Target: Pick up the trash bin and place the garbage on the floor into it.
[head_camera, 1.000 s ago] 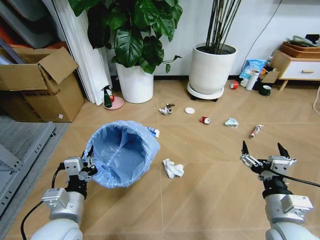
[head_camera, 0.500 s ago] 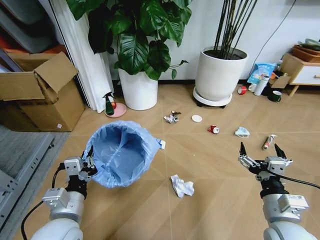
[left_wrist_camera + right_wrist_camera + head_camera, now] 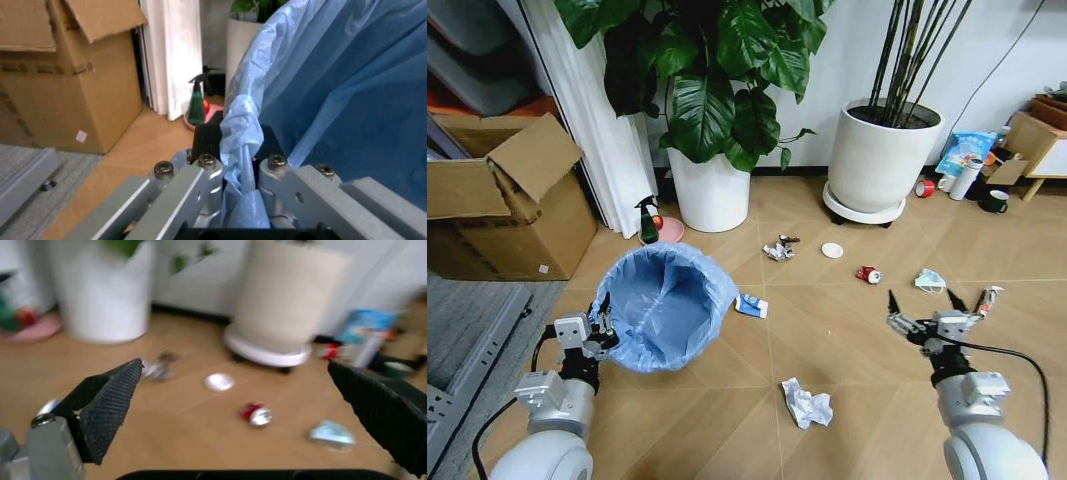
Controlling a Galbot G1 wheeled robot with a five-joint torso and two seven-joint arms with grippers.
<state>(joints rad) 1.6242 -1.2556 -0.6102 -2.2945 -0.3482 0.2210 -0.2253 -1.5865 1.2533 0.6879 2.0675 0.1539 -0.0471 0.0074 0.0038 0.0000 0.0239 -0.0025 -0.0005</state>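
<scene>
- Nearest the robot, the left gripper (image 3: 599, 335) is clamped on the left rim of the trash bin (image 3: 667, 305); the left wrist view shows its fingers (image 3: 200, 175) pinching a fold of the light-blue bag liner (image 3: 243, 150), so it holds the bin by plastic and perhaps little else.
- The right gripper (image 3: 924, 312) hangs empty over the floor (image 3: 847, 400) at the robot's right, jaws spread wide; its pads (image 3: 110, 400) frame the litter ahead.
- A crumpled white tissue (image 3: 807, 405) lies on the floor between the two arms, the closest piece of garbage.
- A blue-white wrapper (image 3: 749, 305) sits just beside the bin's right side.
- Farther out lie a red can (image 3: 868, 274), a pale-blue face mask (image 3: 930, 280), a white round lid (image 3: 832, 250) and a crushed foil scrap (image 3: 779, 247).
- Beyond these stand two white plant pots (image 3: 882, 155), well apart from the bin.
- Risk, as I judge it: the liner could slip or tear from the pinch and drop the bin, since thin plastic bears the load.
- Flat pieces like the lid and mask may escape the wide jaws against the smooth planks.
</scene>
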